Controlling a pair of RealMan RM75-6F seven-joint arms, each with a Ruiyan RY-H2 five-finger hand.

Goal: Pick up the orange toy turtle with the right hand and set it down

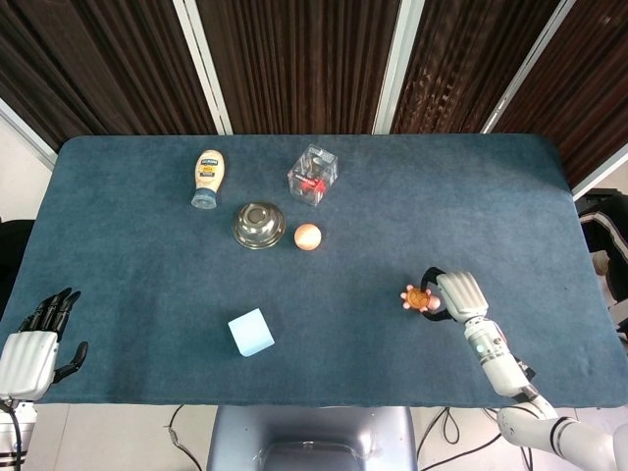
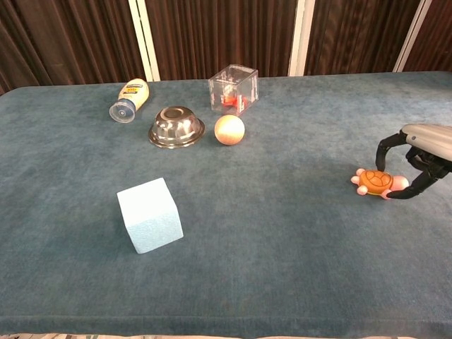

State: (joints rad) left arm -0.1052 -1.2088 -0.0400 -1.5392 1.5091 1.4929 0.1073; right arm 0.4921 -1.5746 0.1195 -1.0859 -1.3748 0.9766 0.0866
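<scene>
The orange toy turtle (image 1: 419, 296) (image 2: 375, 182) lies near the table's front right and looks tipped up slightly off the blue cloth. My right hand (image 1: 457, 294) (image 2: 421, 151) reaches it from the right. Its dark fingers (image 2: 383, 147) arch over the shell and the thumb presses at the pink head end, so the hand grips the turtle. My left hand (image 1: 33, 343) rests off the front left corner, fingers apart and holding nothing. It shows in the head view only.
At the back left are a lying mayonnaise bottle (image 1: 207, 178), a clear plastic box (image 1: 313, 174), an upturned steel bowl (image 1: 258, 225) and a peach ball (image 1: 307, 236). A light blue foam cube (image 1: 251, 332) sits front centre. The table edge (image 1: 549, 397) runs just behind my right forearm.
</scene>
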